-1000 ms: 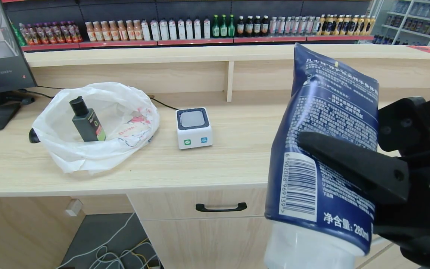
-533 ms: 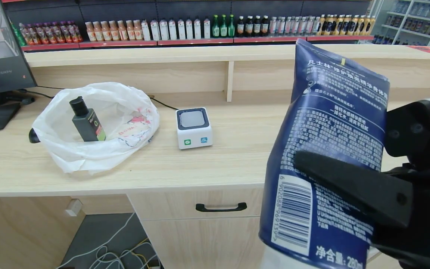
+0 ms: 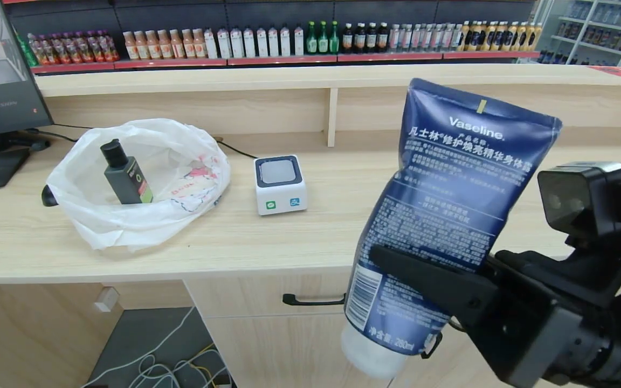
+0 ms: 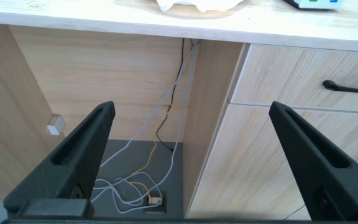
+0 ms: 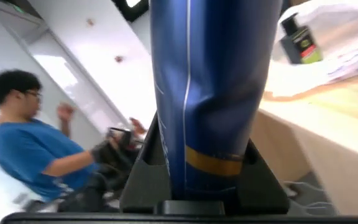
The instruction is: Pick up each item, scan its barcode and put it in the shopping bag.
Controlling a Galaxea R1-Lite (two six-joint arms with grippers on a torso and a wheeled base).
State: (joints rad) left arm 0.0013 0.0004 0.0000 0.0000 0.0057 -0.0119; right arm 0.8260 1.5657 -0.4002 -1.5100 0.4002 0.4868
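The right claw [image 3: 423,280] grips the blue tube [image 3: 450,183], which has tipped and dropped lower than 1 second ago. It has white writing and a barcode [image 3: 367,291]. The shopping bag [image 3: 181,178] sits far left of that claw. The left claw [image 4: 191,162] is spread wide.

A shop; bottle-lined shelves [image 3: 289,40] behind wooden checkout counter [image 3: 299,237]; payment scanner [image 3: 280,184].

Tilted blue lotion tube [image 3: 450,205], cap down
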